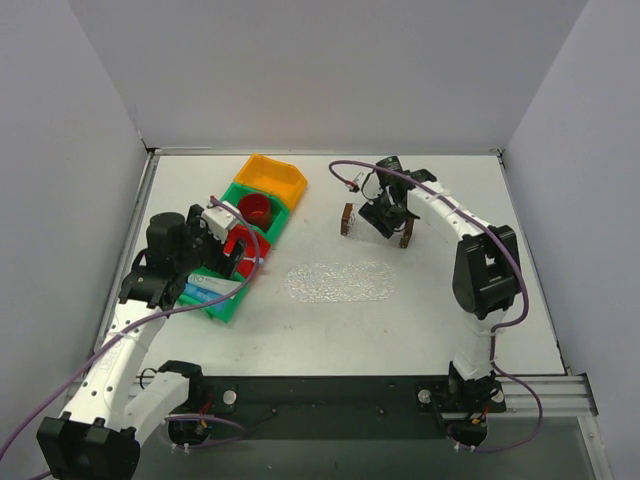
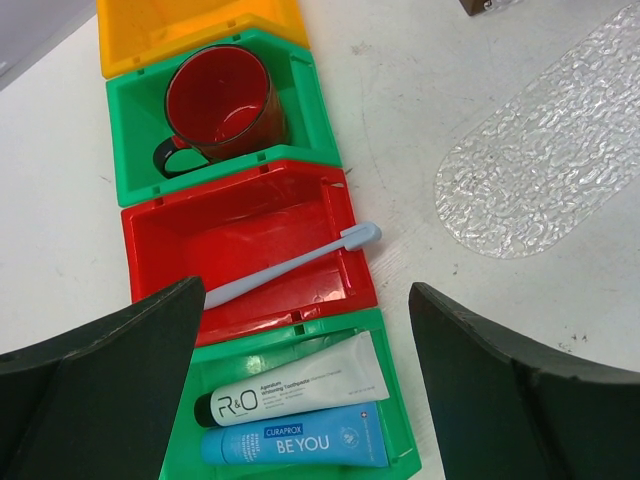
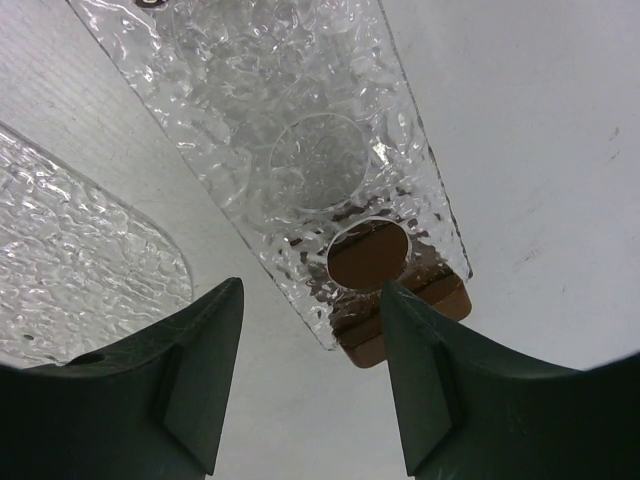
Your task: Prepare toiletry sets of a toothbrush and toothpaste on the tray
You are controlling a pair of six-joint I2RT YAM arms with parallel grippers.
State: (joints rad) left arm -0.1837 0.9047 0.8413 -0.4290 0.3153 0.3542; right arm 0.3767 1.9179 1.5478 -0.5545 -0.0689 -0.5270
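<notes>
In the left wrist view, the toothbrush (image 2: 300, 264) lies slantwise across the red bin (image 2: 250, 215), its light blue head over the bin's right rim. The silver-grey toothpaste (image 2: 300, 388) and the blue toothpaste (image 2: 296, 441) lie side by side in the near green bin (image 2: 395, 400). My left gripper (image 2: 305, 292) is open and empty, hovering above these bins. The clear oval tray (image 1: 340, 282) lies flat mid-table; it also shows in the left wrist view (image 2: 560, 150). My right gripper (image 1: 385, 215) is open and empty over a clear rack.
A red cup (image 2: 225, 100) sits in a second green bin (image 2: 125, 150), with a yellow bin (image 2: 190, 30) beyond. The clear rack with round holes (image 3: 310, 150) stands on brown wooden feet (image 3: 410, 300) under the right gripper. White walls enclose the table.
</notes>
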